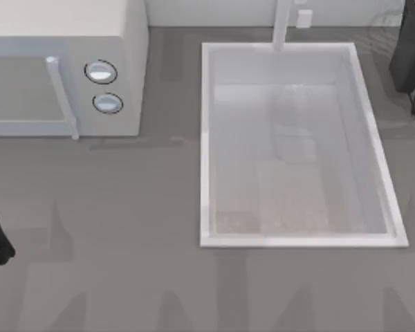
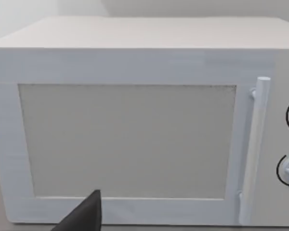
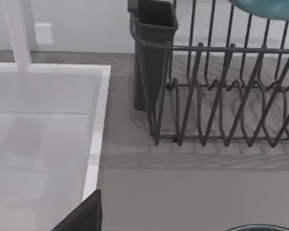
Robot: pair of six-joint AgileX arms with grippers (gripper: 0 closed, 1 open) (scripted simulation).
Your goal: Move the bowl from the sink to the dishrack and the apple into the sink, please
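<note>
A: The overhead camera looks straight down on the grey table (image 1: 124,228), white microwave (image 1: 62,69) left, white rectangular sink (image 1: 207,138) right.

B: The left wrist camera faces the microwave door (image 2: 127,139) closely; the right wrist camera looks low across the sink rim (image 3: 98,139) toward a dark wire dishrack (image 3: 226,96), probably what sits at the overhead view's right edge.

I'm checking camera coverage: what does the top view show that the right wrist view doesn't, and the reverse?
Top view adds the boxy white microwave with two round knobs. Right wrist view adds a cropped teal-blue curved surface above the tines of the dark wire dishrack. Shared: the white rectangular sink, its white faucet post and that dishrack.
</note>
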